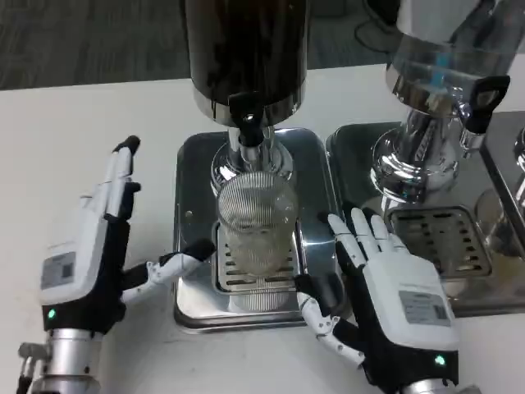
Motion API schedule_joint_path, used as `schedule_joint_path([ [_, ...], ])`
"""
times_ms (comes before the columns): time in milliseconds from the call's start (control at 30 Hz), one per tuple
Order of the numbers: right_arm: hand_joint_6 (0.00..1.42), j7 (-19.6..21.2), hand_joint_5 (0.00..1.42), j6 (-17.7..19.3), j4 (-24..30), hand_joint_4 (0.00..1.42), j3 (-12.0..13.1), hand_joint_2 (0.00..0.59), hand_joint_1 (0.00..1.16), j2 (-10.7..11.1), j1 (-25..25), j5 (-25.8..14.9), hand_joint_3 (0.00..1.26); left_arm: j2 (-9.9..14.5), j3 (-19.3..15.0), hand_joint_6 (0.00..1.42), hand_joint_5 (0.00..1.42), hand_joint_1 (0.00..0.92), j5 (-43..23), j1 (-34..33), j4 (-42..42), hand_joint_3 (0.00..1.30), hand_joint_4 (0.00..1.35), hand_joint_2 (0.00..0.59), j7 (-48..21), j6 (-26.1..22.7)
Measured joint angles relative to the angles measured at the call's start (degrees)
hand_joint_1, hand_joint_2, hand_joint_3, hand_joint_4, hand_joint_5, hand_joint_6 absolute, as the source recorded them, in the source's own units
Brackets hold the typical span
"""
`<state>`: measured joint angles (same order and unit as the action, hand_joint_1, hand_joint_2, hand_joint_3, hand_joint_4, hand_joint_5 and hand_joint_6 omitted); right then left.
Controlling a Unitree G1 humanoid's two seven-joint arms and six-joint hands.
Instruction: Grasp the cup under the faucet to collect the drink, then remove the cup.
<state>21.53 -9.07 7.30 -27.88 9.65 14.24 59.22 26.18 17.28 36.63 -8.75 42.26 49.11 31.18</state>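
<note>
On white table (66,107), steel tray (193,164)

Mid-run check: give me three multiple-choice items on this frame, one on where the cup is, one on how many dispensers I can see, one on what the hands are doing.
1. Where does the ribbed clear cup stand?
A. On the drip grate under the black faucet
B. On the bare white table
C. On the right dispenser's tray

2. How many drink dispensers stand on the table?
A. One
B. Two
C. Four

3. What is the state of the hands?
A. The left hand lifts the cup
B. Both hands are open, flanking the cup
C. The right hand pulls the faucet lever

Answers:
1. A: the cup sits on the drip grate directly below the black faucet.
2. B: a dark dispenser stands beside a clear-bodied dispenser.
3. B: the left hand and right hand have spread fingers and neither grips the cup.
</note>
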Motion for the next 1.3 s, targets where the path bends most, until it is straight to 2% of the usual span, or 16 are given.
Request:
schedule_joint_path([
  [67,0.0,2.0,0.0,-0.8,0.3,0.0,-0.5,0.387,0.19,0.3,0.8,3.1,0.07,2.3,-2.2,0.0,0.08,0.0,-0.5,2.9,-2.5,0.0,0.0,0.008,-1.8,0.0],
  [133,0.0,2.2,0.0,-1.4,0.3,0.0,-0.7,0.386,0.18,0.7,0.7,4.6,0.03,4.2,-3.7,0.0,0.01,0.0,-1.1,5.1,-4.5,0.0,0.0,0.038,-3.5,-0.3],
  [333,0.0,-0.4,0.0,-1.4,-0.6,0.0,-0.7,0.4,0.19,2.0,-0.3,4.0,0.02,6.3,-5.6,0.0,0.0,0.0,-0.5,9.2,-7.3,0.0,0.0,0.076,-5.2,0.2],
  [467,0.0,-1.1,0.0,-1.0,-1.7,0.0,-0.4,0.402,0.19,2.2,-1.3,2.2,0.01,7.0,-7.9,0.0,0.02,0.0,-3.7,10.5,-10.1,0.0,0.0,0.086,-7.3,6.6],
  [533,0.0,-1.5,0.0,-1.0,-2.1,0.0,-0.4,0.41,0.2,2.5,-1.4,2.1,0.02,7.6,-9.7,0.0,0.05,0.0,-9.7,10.6,-12.2,0.02,0.0,0.096,-12.9,12.8],
  [600,0.0,-1.6,0.0,-1.0,-2.1,0.0,-0.4,0.407,0.21,2.4,-1.4,2.0,0.03,7.8,-11.2,0.01,0.07,0.0,-16.0,10.5,-13.9,0.04,0.0,0.1,-18.1,16.7],
  [733,0.0,-1.6,0.0,-1.0,-2.1,0.0,-0.2,0.406,0.22,2.4,-1.4,1.8,0.03,7.7,-12.6,0.07,0.13,0.0,-30.3,10.4,-16.5,0.08,0.0,0.106,-31.5,19.6],
  [800,0.0,-1.6,0.0,-1.0,-2.1,0.0,-0.2,0.407,0.23,2.3,-1.4,1.7,0.03,7.7,-12.7,0.08,0.13,0.0,-37.5,10.2,-17.6,0.06,0.0,0.105,-38.6,19.7],
  [833,0.0,-1.6,0.0,-1.0,-2.1,0.0,-0.1,0.407,0.23,2.3,-1.4,1.6,0.03,7.7,-12.7,0.08,0.12,0.0,-43.1,10.0,-18.6,0.04,0.0,0.106,-44.3,19.5],
  [1000,0.0,-1.6,0.0,-1.0,-2.1,0.0,-0.1,0.407,0.23,2.1,-1.4,1.2,0.03,7.7,-14.9,0.07,0.1,0.0,-54.3,7.7,-23.4,0.02,0.0,0.098,-59.7,15.2],
  [1167,0.01,-1.6,0.0,-1.0,-2.1,0.0,0.1,0.407,0.23,2.1,-1.5,0.9,0.03,6.9,-16.6,0.11,0.15,0.0,-60.3,4.6,-25.4,0.08,0.0,0.097,-70.9,9.2],
  [1300,0.01,-1.6,0.0,-1.0,-2.1,0.0,0.1,0.418,0.24,2.0,-1.6,0.9,0.06,5.0,-17.3,0.07,0.09,0.0,-61.6,0.9,-25.4,0.0,0.0,0.097,-77.1,5.2],
])
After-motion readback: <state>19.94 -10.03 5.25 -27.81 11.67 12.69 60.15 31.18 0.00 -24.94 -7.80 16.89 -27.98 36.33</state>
